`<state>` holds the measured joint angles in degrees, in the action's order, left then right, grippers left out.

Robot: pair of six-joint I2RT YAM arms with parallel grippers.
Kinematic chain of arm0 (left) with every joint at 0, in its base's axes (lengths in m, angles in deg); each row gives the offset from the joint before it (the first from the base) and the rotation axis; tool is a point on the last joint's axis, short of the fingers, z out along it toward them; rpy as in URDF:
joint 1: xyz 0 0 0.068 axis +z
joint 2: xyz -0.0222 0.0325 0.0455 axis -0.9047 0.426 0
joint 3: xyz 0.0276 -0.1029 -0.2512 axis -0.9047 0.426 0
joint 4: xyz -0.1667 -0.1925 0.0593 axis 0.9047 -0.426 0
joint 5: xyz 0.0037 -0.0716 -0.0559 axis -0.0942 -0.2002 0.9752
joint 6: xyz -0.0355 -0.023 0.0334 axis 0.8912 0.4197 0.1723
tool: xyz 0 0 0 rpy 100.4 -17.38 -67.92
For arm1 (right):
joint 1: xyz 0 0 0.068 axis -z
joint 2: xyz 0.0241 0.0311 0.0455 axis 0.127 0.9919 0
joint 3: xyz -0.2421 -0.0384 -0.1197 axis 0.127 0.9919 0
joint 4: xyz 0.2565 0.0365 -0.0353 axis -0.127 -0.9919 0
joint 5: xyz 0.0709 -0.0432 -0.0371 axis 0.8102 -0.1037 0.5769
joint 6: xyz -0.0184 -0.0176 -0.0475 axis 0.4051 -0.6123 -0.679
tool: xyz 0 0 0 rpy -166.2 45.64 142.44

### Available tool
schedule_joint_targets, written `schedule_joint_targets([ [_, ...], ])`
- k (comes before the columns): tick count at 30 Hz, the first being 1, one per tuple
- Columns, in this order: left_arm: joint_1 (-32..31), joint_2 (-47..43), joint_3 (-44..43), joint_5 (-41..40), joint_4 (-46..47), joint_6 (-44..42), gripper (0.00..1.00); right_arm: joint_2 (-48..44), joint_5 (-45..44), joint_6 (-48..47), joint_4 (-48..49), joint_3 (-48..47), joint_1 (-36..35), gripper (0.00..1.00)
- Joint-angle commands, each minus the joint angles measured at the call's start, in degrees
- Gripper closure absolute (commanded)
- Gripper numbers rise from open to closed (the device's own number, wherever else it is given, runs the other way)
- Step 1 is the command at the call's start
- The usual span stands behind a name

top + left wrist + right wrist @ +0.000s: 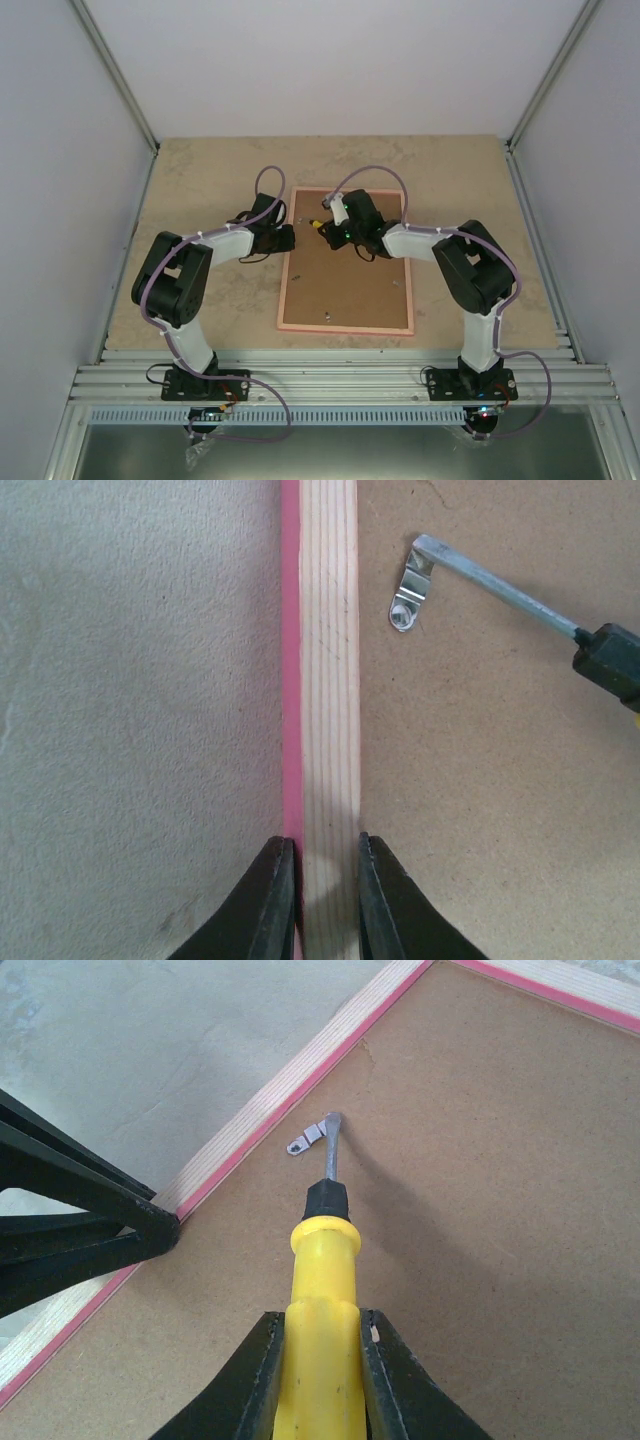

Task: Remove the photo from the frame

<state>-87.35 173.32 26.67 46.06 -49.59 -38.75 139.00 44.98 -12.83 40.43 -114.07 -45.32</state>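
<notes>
My left gripper (pixel 328 885) is clenched across the wooden side rail of the frame (pixel 328 680), at the bottom centre of its wrist view. I judge it is pinning the frame against sliding. My right gripper (pixel 322 1360) grasps the yellow screwdriver (pixel 322 1280), its blade touching the metal tab (pixel 308 1141) at upper centre, likely to swing it clear of the frame's rail. The frame lies back-up at the middle of the table (pixel 200 180); the photo is hidden.
</notes>
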Motion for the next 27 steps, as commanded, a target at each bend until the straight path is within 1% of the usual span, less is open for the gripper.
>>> schedule_joint_targets([
  [1,-0.72,-0.7,1.42,2.53,-2.71,0.1,0.87,-1.78,1.25,-1.06,-2.0,-0.19,-0.02,1.0],
  [6,-0.72,-0.62,1.37,2.38,-2.76,0.08,0.87,-1.65,0.82,-2.29,-4.86,-2.87,-0.8,1.0],
  [13,-0.72,-0.53,1.29,2.25,-2.85,0.03,0.87,-0.21,-2.02,-3.0,-9.76,-6.18,-1.49,1.0],
  [22,-0.72,-0.53,1.29,1.61,-3.04,0.02,0.86,1.86,-4.7,-3.37,-14.92,-9.2,-1.62,1.0],
  [27,-0.72,-0.64,1.34,1.29,-2.97,0.17,0.86,1.99,-4.62,-4.29,-17.52,-9.97,-1.7,0.99],
])
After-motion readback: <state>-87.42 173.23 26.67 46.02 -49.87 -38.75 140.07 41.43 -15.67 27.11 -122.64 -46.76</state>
